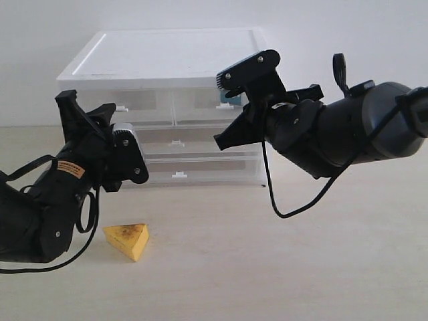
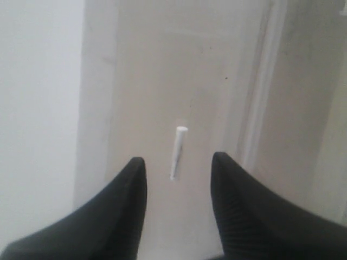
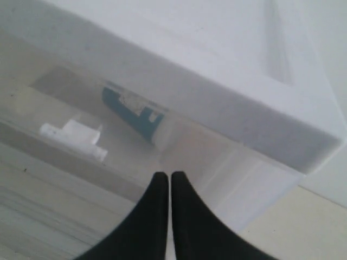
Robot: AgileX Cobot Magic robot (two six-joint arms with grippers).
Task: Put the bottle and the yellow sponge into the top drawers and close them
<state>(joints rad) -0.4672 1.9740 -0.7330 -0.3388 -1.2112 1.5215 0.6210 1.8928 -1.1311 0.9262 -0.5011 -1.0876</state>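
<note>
The yellow sponge [image 1: 127,239] lies on the table in front of the drawer unit, below my left arm. The bottle [image 3: 133,111] shows its teal label through the clear front of the top right drawer [image 1: 200,100], close to that drawer's white tab handle [image 3: 70,135]. My right gripper [image 3: 165,176] is shut with nothing in it, its tips close to that drawer's front beside the handle. My left gripper [image 2: 178,162] is open and faces the top left drawer [image 1: 144,101], whose white tab handle [image 2: 178,151] sits just beyond the fingertips, untouched.
The drawer unit has a flat white lid [image 1: 167,53] and two wider drawers [image 1: 194,167] under the top pair, both looking pushed in. A black cable [image 1: 294,207] hangs from my right arm down toward the table.
</note>
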